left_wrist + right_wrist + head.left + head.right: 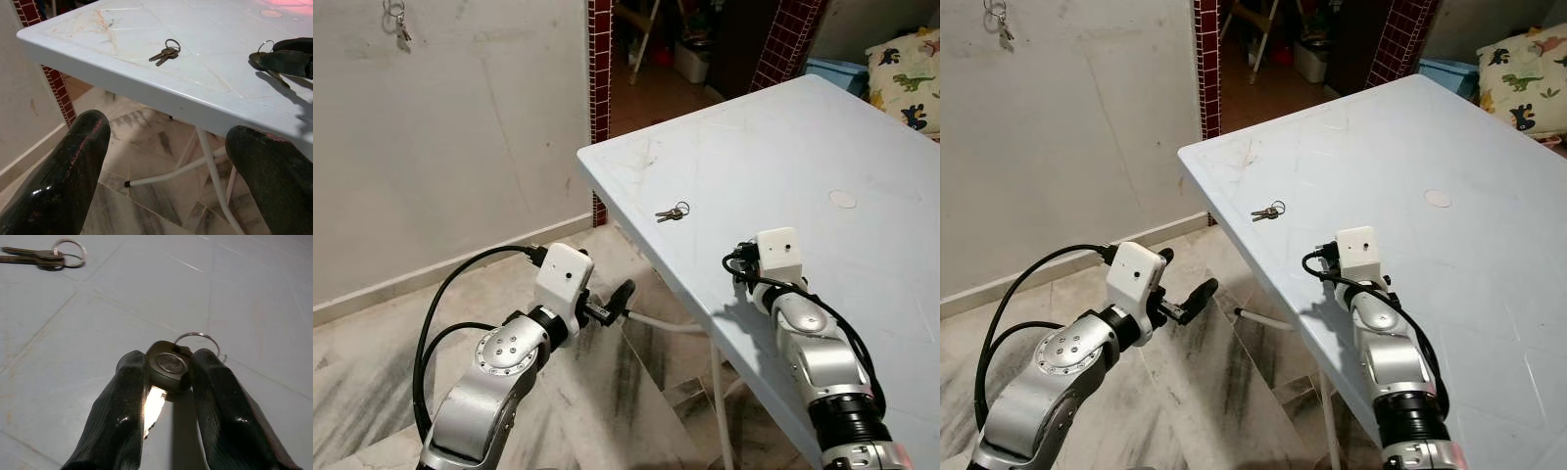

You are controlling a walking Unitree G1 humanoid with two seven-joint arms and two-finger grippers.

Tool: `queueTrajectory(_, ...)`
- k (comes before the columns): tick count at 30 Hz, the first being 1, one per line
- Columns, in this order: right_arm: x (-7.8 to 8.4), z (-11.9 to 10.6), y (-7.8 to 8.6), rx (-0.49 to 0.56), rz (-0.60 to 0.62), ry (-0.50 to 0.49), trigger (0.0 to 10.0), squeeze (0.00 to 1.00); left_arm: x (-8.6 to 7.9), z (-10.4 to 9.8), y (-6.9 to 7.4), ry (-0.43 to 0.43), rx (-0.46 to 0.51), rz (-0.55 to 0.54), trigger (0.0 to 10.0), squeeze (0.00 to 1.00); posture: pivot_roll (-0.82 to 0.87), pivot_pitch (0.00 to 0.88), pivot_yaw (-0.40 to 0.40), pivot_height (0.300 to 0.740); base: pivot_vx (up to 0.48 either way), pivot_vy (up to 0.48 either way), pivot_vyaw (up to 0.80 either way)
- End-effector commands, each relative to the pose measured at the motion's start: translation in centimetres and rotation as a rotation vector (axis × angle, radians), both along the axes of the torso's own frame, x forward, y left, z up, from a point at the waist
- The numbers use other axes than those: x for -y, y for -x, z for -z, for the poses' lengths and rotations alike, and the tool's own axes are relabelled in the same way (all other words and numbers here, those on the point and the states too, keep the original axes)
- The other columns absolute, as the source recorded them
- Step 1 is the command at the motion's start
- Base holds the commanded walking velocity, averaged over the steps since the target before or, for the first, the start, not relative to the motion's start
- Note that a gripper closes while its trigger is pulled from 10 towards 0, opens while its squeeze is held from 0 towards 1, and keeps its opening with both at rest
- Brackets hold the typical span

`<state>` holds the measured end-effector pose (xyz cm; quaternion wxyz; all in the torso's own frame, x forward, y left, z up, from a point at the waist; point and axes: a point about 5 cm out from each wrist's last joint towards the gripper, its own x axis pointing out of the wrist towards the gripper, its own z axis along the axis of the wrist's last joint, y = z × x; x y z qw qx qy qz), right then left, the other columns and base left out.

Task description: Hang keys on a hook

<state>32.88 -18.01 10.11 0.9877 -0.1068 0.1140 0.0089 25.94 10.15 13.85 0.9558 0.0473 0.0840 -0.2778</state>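
1. Right tool is clenched on the round head of a key, ring sticking out past the fingertips, just above the pale tabletop.
2. Left tool is spread wide, holding nothing, low beside the tabletop edge.
3. A second set of keys lies flat nearer the corner, well apart from the right tool, blades pointing to the robot's left, ring to its right.
4. Judging by looks: light, stiff, slippery metal. Pinching the flat head seems smart, leaving the ring free.
5. There's a bunch already hanging on the wall, probably the hook spot.
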Motion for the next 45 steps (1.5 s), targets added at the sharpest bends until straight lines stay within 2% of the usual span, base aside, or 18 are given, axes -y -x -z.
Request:
queueTrajectory(1, -0.2, 0.0, -0.1, -0.002, 0.021, -0.003, 10.0, 0.0, 0.2, 0.0, 0.0, -0.003, 0.005, 0.008, 10.0, 0.0, 0.23, 0.078, -0.041, 0.74, 0.0, 0.0, 0.0)
queueTrajectory(9, -2.9, 0.2, -1.4, -0.018, -0.023, -0.013, 10.0, 0.0, 0.3, 0.0, 0.0, -0.002, 0.006, 0.01, 10.0, 0.0, 0.23, 0.078, -0.043, 0.74, 0.0, 0.0, 0.0)
queueTrajectory(14, -3.7, 0.2, -1.9, -0.02, -0.039, 0.017, 10.0, 0.0, 0.3, 0.0, 0.0, 0.0, 0.004, 0.005, 10.0, 0.0, 0.23, 0.079, -0.044, 0.74, 0.0, 0.0, 0.0)
queueTrajectory(18, -3.6, 0.0, -2.1, 0.005, -0.022, 0.039, 10.0, 0.0, 0.2, 0.0, 0.1, 0.0, 0.004, 0.001, 10.0, 0.0, 0.23, 0.085, -0.048, 0.74, 0.0, 0.0, 0.0)
queueTrajectory(24, -3.2, -1.5, -2.2, 0.12, -0.001, 0.011, 10.0, 0.0, 0.3, 0.1, 0.1, 0.002, 0.0, 0.005, 10.0, 0.0, 0.23, 0.086, -0.045, 0.74, 0.0, 0.0, 0.0)
queueTrajectory(27, -1.8, -2.1, -1.9, 0.169, 0.053, 0.046, 10.0, 0.0, 0.3, 0.0, 0.1, 0.003, 0.001, 0.007, 10.0, 0.0, 0.23, 0.086, -0.045, 0.74, 0.0, 0.0, 0.0)
queueTrajectory(33, -0.2, -1.8, -1.0, 0.17, 0.113, 0.076, 10.0, 0.0, 0.4, 0.1, 0.1, 0.007, 0.0, 0.008, 10.0, 0.0, 0.22, 0.086, -0.046, 0.74, 0.0, 0.0, 0.0)
queueTrajectory(34, 0.1, -1.4, -0.6, 0.161, 0.128, 0.07, 10.0, 1.0, 0.5, 0.1, 0.1, 0.007, -0.001, 0.009, 10.0, 0.0, 0.21, 0.085, -0.046, 0.74, 0.0, 0.0, 0.0)
queueTrajectory(43, -0.8, -0.2, 0.1, 0.101, 0.124, 0.05, 10.0, 0.99, 0.5, 0.1, 0.1, 0.009, 0.0, 0.01, 10.0, 0.0, 0.21, 0.085, -0.045, 0.74, 0.0, 0.0, 0.0)
queueTrajectory(44, -1.0, -0.1, 0.2, 0.093, 0.12, 0.043, 10.0, 0.0, 0.5, 0.1, 0.1, 0.008, 0.0, 0.009, 10.0, 0.0, 0.21, 0.085, -0.045, 0.74, 0.0, 0.0, 0.0)
queueTrajectory(45, -1.1, 0.0, 0.2, 0.089, 0.116, 0.041, 10.0, 0.0, 0.5, 0.1, 0.0, 0.008, -0.001, 0.009, 10.0, 0.0, 0.21, 0.085, -0.045, 0.74, 0.0, 0.0, 0.0)
